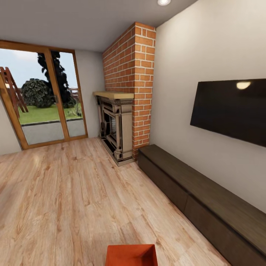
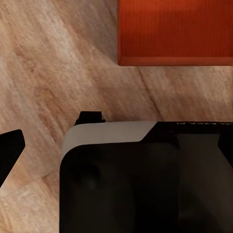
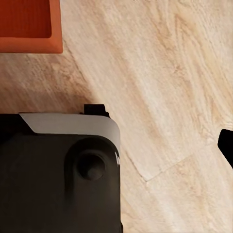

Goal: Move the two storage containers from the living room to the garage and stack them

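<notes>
Still at the pickup stage, in the living room. One container sits on the wood floor right in front of the base, open side up; both wrist views catch a corner of it. Second container isn't in sight. Fingers: can't tell whether they're released or clenched, just dark tips at frame edges. Next: drop both arms to the walls, grip, lift. Beyond: cabinet, fireplace, TV, glass doors.
</notes>
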